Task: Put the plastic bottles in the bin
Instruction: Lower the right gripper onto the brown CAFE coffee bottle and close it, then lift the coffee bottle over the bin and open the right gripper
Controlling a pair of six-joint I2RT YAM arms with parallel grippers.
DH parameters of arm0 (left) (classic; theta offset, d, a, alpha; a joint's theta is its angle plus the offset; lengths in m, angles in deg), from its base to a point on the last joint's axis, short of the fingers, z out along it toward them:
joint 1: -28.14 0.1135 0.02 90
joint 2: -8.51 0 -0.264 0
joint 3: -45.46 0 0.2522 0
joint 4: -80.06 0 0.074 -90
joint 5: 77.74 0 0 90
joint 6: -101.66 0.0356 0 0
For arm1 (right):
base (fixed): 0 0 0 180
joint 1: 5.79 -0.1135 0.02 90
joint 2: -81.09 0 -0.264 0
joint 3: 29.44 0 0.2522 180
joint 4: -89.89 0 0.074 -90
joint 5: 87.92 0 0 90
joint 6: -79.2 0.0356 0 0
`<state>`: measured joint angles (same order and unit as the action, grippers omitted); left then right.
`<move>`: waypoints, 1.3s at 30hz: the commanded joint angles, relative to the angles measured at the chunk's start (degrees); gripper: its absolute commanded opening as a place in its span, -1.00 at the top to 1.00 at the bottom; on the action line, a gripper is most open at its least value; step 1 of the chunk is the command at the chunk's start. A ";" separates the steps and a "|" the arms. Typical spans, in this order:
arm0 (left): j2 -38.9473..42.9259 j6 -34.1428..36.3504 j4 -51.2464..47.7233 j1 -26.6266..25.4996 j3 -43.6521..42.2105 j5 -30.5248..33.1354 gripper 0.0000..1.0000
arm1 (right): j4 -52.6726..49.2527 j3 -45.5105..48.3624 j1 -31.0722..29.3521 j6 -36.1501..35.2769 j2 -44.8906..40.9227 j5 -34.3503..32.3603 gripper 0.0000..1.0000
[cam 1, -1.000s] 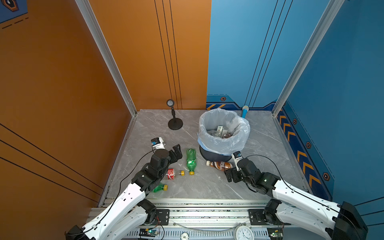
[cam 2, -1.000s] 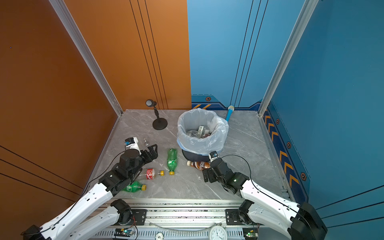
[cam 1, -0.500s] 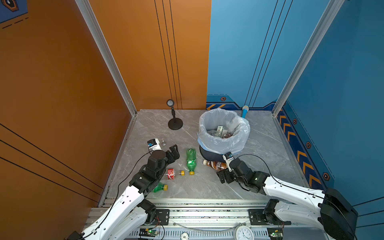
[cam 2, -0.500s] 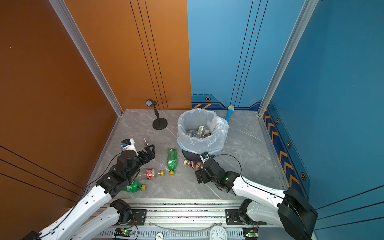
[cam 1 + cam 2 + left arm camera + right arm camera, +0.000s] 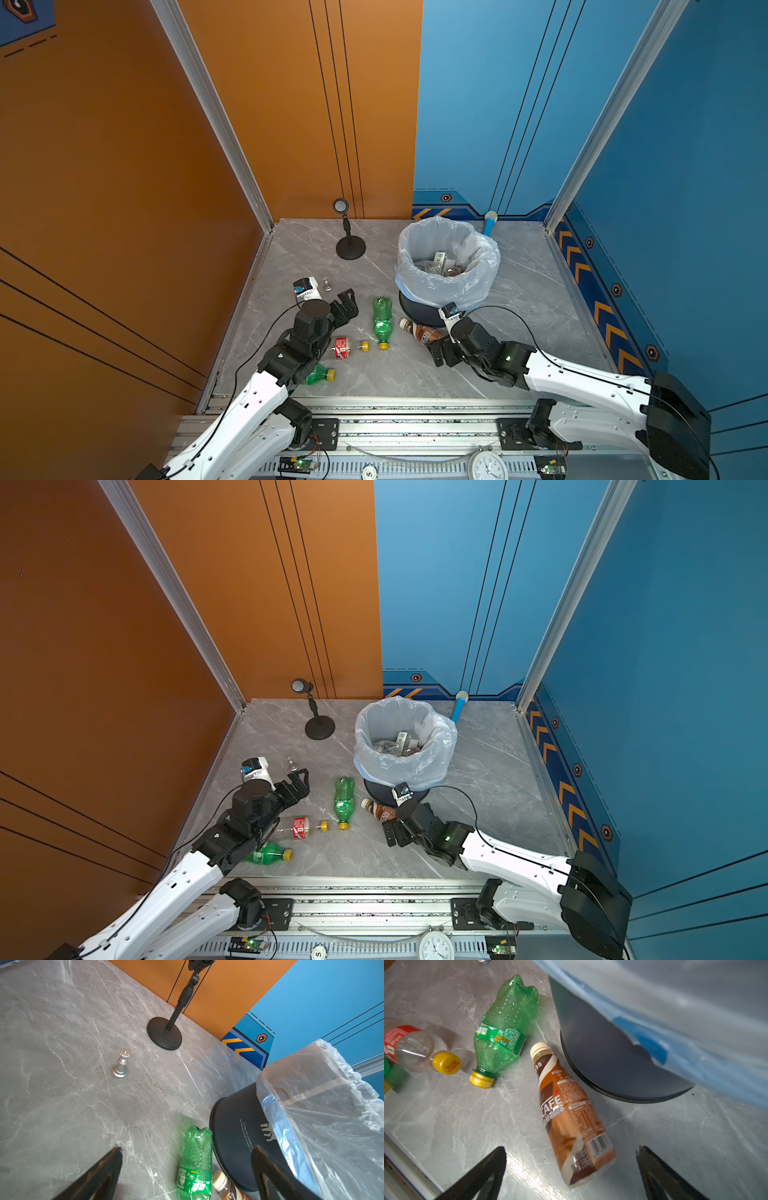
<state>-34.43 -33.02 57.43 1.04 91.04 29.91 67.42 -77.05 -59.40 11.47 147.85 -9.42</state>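
The bin (image 5: 432, 313) is a dark round tub lined with a translucent white bag (image 5: 374, 766), with several bottles inside. On the floor in front of it lie a brown coffee bottle (image 5: 571, 1118), a green bottle with a yellow cap (image 5: 382, 318), and a clear red-labelled bottle (image 5: 341, 348). A small green bottle (image 5: 266, 854) is partly hidden by my left arm. My right gripper (image 5: 572, 1148) is open, its fingers either side of the brown bottle's base. My left gripper (image 5: 348, 302) is open and empty, left of the big green bottle (image 5: 195, 1165).
A black round-based stand (image 5: 350, 249) is at the back. A silver figurine (image 5: 121, 1066) stands near my left wrist. A blue microphone (image 5: 489, 224) leans behind the bin. Orange and blue walls close three sides, and a metal rail (image 5: 395, 415) runs along the front.
My right gripper has moved left, from beside the bin's base to the brown bottle's base. The left arm shifted only slightly to the left. The brown bottle has moved a little to the left and turned; no other bottle has moved.
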 commanded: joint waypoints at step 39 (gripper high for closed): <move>3.84 -2.16 -5.85 4.21 -3.33 -0.51 -0.95 | -4.90 -14.01 -17.27 -6.34 0.12 -7.80 -0.09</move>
<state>-31.48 -34.92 53.04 4.67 88.37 29.63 65.91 -87.93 -75.74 6.85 151.65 -13.25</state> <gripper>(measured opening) 0.976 0.569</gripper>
